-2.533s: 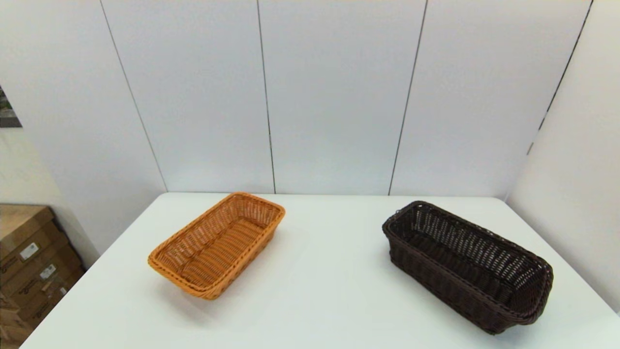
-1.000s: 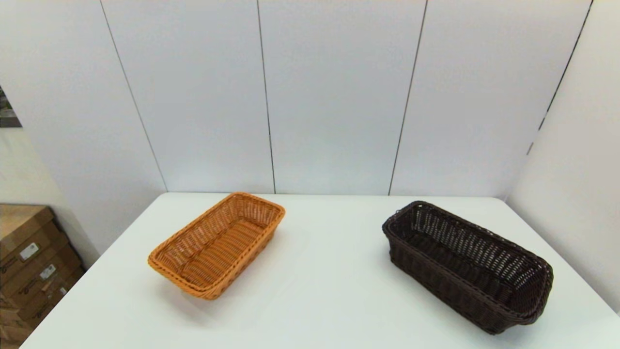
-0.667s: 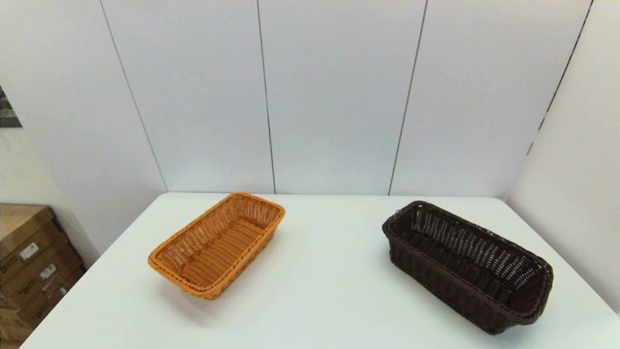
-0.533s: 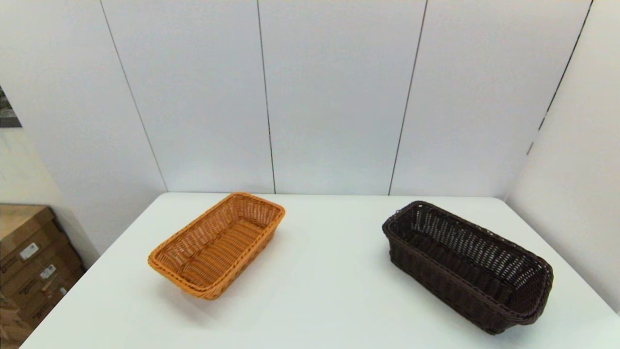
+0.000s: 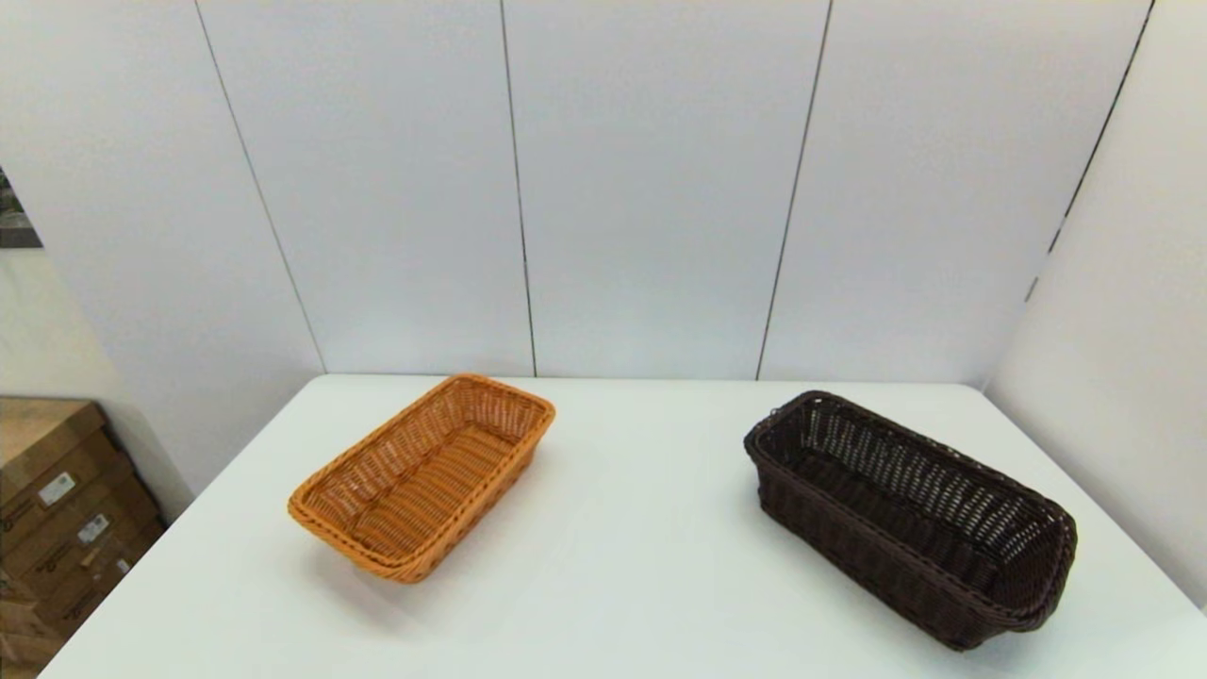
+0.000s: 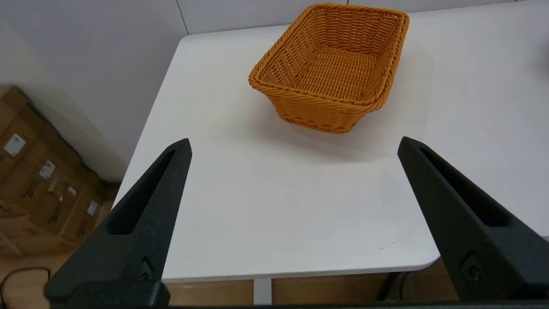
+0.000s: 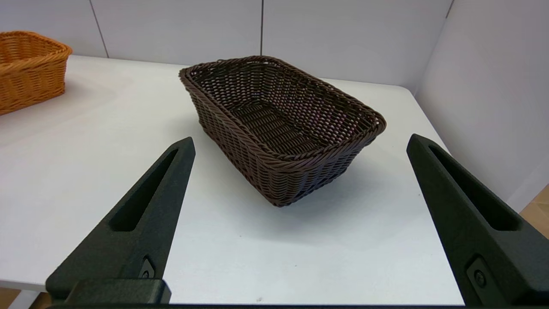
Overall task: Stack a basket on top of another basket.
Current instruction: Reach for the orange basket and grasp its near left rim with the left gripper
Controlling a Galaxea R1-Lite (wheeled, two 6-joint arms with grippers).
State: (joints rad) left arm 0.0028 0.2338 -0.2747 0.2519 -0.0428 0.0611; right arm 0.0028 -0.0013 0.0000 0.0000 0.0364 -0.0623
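Note:
The dark brown basket [image 5: 910, 517] [image 7: 281, 124] stands on the right side of the white table [image 5: 622, 556], its long side running diagonally. The orange-tan basket [image 5: 424, 471] [image 6: 332, 64] [image 7: 25, 68] sits on the left side, well apart from it. Neither gripper shows in the head view. In the left wrist view my left gripper [image 6: 294, 143] is open near the table's front edge, short of the orange basket. In the right wrist view my right gripper [image 7: 300, 141] is open, short of the dark basket's near end. Both hold nothing.
Grey wall panels [image 5: 651, 189] close off the back and right of the table. Cardboard boxes [image 5: 57, 509] [image 6: 38, 180] are stacked on the floor to the left. Bare tabletop lies between the two baskets.

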